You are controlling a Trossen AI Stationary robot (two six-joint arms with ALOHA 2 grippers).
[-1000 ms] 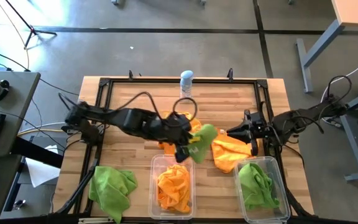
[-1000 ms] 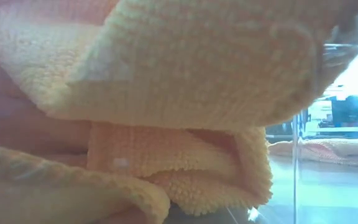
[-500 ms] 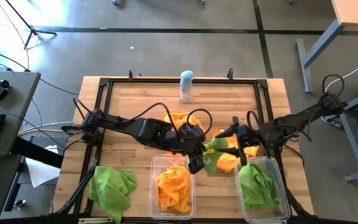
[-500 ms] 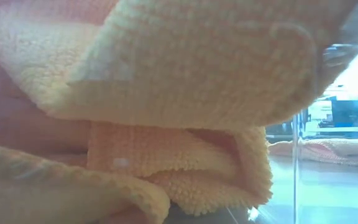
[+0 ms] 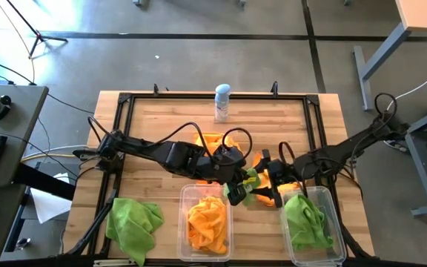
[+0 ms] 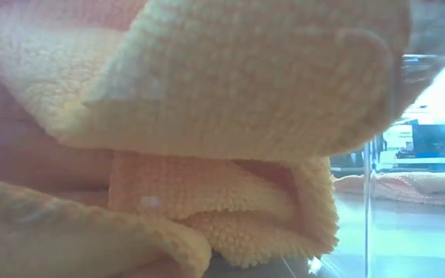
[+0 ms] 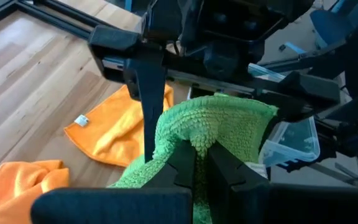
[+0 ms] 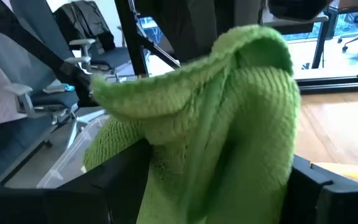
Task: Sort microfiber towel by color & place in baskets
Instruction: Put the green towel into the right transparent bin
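Both arms have closed in on each other since a second ago, meeting just beside the right-hand basket (image 5: 313,222), and the green towel (image 5: 250,182) now hangs between them, lower than before. It looks like a hand-over: the left gripper (image 5: 237,194) has carried it toward the basket that already holds green, where the right arm reaches more easily. The left jaws are pressed together, pinching a fold of the cloth (image 7: 219,134). The right gripper (image 5: 273,185) has its jaws spread around the hanging towel (image 8: 229,124), touching it but not yet clamped. The orange-filled basket (image 5: 206,222) sits next to it.
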